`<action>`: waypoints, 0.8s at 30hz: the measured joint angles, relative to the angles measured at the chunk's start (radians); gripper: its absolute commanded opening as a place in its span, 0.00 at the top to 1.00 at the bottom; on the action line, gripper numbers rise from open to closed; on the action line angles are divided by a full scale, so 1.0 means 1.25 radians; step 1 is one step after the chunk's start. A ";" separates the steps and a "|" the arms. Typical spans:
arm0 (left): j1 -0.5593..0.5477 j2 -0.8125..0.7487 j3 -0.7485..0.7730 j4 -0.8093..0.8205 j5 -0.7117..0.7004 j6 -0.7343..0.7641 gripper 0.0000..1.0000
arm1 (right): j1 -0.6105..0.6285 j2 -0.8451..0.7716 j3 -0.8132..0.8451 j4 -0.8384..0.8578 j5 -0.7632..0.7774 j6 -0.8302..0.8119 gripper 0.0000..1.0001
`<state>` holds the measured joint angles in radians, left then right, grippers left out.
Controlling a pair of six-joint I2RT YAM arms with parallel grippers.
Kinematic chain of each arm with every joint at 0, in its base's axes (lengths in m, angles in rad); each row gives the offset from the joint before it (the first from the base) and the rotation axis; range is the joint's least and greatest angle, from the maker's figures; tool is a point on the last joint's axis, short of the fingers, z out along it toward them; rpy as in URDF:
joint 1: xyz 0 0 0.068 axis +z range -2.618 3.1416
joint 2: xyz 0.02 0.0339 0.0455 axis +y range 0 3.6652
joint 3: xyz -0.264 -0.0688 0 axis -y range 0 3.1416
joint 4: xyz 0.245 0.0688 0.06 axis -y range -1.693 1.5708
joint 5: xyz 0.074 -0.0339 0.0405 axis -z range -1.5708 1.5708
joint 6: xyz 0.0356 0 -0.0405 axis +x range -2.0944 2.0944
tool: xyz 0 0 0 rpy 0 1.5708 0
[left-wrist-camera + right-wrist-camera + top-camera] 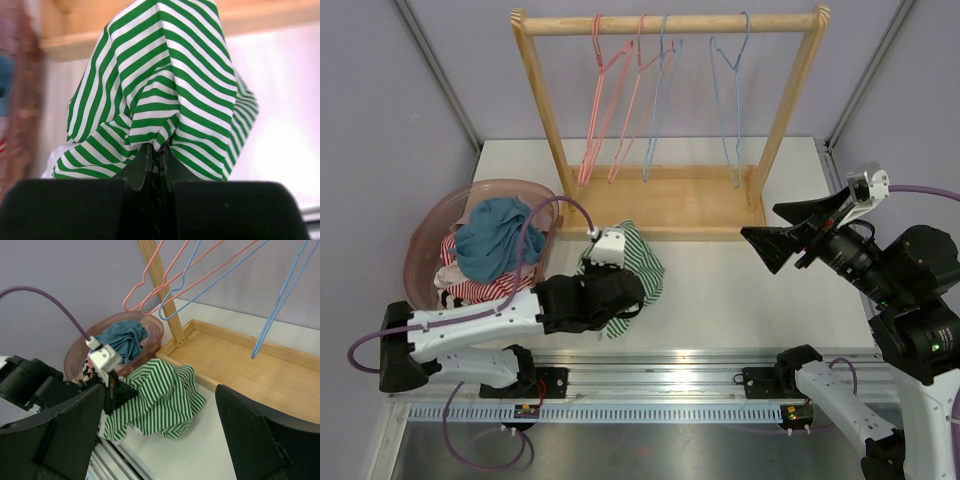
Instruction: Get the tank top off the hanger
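Garment: the green-and-white striped fabric tank top [642, 262] hangs from the left gripper above the white table [750, 300], just in front of the wooden clothes rack [665, 22] and near its left post. It touches no hanger.
Hangers: the thin pink and blue wire hangers [620, 100] hang bare from the rack's top rail.
Left pincer: the left gripper [156, 149] is clenched on a fold of the tank top, and the stripes rise in a peak from its closed tips.
Right pincer: the right gripper [760, 224] is released, jaws spread wide. It is held in the air to the right of the rack, well apart from the garment.
Stage: the removal looks essentially done; what seems left is putting the garment down and letting go.
Doing it well: keep the cloth low and in front of the rack so that no strap can reach a hanger hook. Let it settle on the table before the jaws part, then draw back along the line of the fingers.
Risk: a fold may cling between the tips and drag as the arm retreats.
Beside it: a translucent pink plastic basket [420, 240] of clothes stands left of the rack.
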<state>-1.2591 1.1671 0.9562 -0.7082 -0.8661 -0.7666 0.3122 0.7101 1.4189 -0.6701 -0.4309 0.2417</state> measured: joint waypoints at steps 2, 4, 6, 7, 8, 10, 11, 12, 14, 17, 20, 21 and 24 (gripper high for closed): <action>0.003 -0.027 0.046 -0.096 -0.053 -0.039 1.00 | 0.000 0.000 0.000 0.002 0.000 0.001 0.01; 0.011 -0.054 0.100 -0.195 -0.099 -0.076 1.00 | 0.000 0.000 0.000 0.005 0.000 0.001 0.00; 0.024 -0.076 0.152 -0.279 -0.137 -0.108 1.00 | 0.000 0.000 0.001 0.008 0.000 0.002 0.00; 0.037 -0.089 0.179 -0.317 -0.156 -0.122 1.00 | 0.000 0.000 0.001 0.011 0.000 0.002 0.01; 0.052 -0.103 0.201 -0.345 -0.174 -0.131 1.00 | 0.000 0.000 0.001 0.013 0.000 0.003 0.01; 0.098 -0.140 0.229 -0.374 -0.195 -0.126 1.00 | 0.000 0.000 0.002 0.016 0.000 0.006 0.01; 0.123 -0.162 0.237 -0.378 -0.202 -0.114 1.00 | 0.000 0.000 0.002 0.018 0.000 0.007 0.01; 0.154 -0.185 0.244 -0.377 -0.207 -0.097 1.00 | 0.000 0.000 0.002 0.019 0.000 0.008 0.01; 0.222 -0.229 0.256 -0.363 -0.206 -0.052 1.00 | 0.000 0.000 0.003 0.019 -0.001 0.010 0.01; 0.338 -0.268 0.280 -0.327 -0.192 0.019 1.00 | 0.000 0.000 0.003 0.031 -0.001 0.015 0.01; 0.471 -0.266 0.313 -0.284 -0.163 0.081 1.00 | 0.000 0.002 0.006 0.049 -0.007 0.022 0.00; 0.513 -0.260 0.321 -0.269 -0.147 0.098 1.00 | 0.000 0.002 0.006 0.054 -0.008 0.023 0.01; 0.676 -0.238 0.318 -0.209 -0.068 0.139 1.00 | 0.000 0.004 0.007 0.071 -0.021 0.033 0.00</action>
<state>-0.4137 0.8696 1.3533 -0.9695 -0.9516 -0.5926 0.3122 0.7147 1.4273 -0.5808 -0.4576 0.2832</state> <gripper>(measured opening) 0.027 0.993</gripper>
